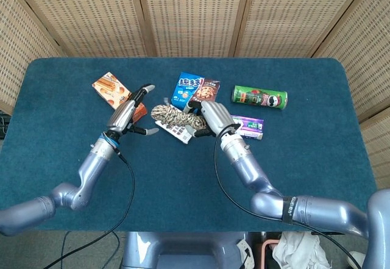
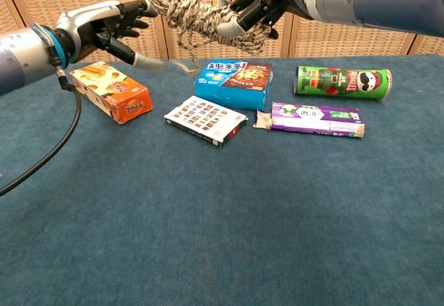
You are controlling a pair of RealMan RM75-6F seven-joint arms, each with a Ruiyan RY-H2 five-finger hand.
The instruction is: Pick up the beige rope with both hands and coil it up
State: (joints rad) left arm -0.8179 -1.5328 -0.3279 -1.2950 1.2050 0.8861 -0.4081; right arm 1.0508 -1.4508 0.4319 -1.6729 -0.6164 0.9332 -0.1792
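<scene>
The beige rope (image 1: 175, 117) (image 2: 202, 19) is a wound bundle held in the air above the blue table. My right hand (image 1: 213, 117) (image 2: 262, 2) grips its right end, fingers curled around the coils. A short loose tail hangs down from the bundle's left part. My left hand (image 1: 130, 114) (image 2: 109, 27) hovers just left of the bundle with its fingers spread and nothing in it. Its fingertips reach toward the rope's left end with a small gap showing.
On the table (image 2: 208, 236) lie an orange snack box (image 2: 114, 92), a flat card pack (image 2: 205, 119), a blue cookie box (image 2: 234, 84), a purple packet (image 2: 312, 120) and a green crisp can (image 2: 343, 82). Wicker screens stand behind.
</scene>
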